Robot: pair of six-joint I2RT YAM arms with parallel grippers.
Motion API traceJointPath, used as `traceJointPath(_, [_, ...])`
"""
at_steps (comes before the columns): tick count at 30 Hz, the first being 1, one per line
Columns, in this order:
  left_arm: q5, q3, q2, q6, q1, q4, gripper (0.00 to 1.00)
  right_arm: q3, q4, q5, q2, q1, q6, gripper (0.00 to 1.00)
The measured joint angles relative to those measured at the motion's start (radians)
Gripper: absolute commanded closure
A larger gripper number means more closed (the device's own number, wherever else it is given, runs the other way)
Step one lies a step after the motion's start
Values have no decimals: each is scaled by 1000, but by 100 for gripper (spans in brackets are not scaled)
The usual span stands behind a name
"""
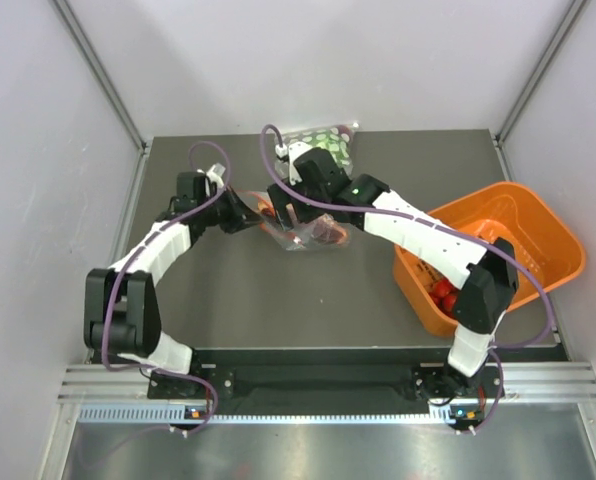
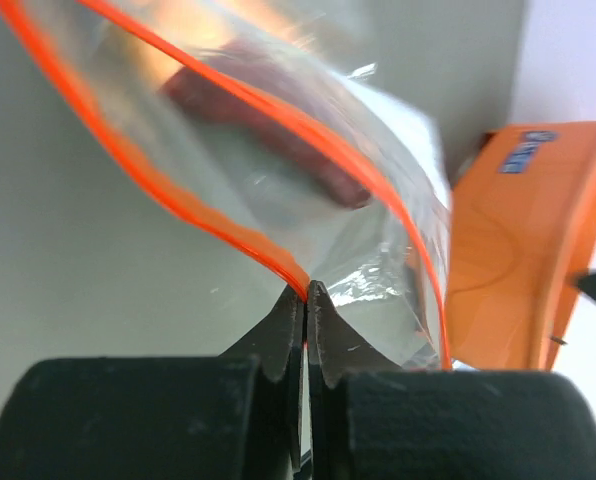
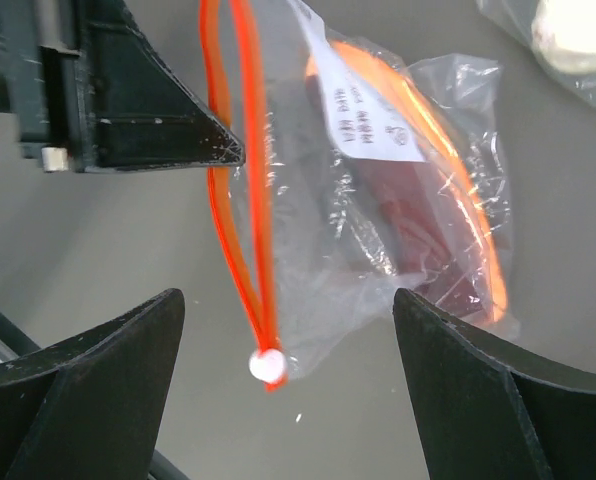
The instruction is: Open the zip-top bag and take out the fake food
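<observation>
The zip-top bag [image 1: 308,235] hangs above mid-surface with the fake food [image 2: 268,135] inside it. The left jaws are clamped together on the bag's orange zip strip [image 2: 268,262]. The right jaws stand apart, straddling the strip's other end. Opening is under way, and the seal may already be partly parted. Next, the right jaws should pinch the opposite lip and pull.

Blurred zip-top bag [image 2: 268,215], top beyond the left wrist view's edge
</observation>
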State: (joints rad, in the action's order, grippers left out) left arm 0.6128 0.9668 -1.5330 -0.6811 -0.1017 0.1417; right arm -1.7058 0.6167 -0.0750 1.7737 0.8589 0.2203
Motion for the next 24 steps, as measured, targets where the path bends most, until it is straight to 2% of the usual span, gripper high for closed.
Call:
traceJointPath(5, [8, 58, 77, 5, 0, 10, 100, -44, -2, 6, 15, 4, -5, 15])
traceJointPath(10, [41, 101, 87, 33, 0, 53, 100, -79, -2, 17, 16, 5, -10, 17])
traceJointPath(17, [83, 161, 100, 96, 0, 135, 100, -163, -19, 79, 16, 5, -20, 26])
traceJointPath(21, [110, 204, 131, 119, 0, 159, 100, -168, -37, 156, 15, 5, -29, 37])
traceJointPath(24, [131, 238, 151, 140, 0, 175, 100, -152, -69, 203, 13, 5, -26, 39])
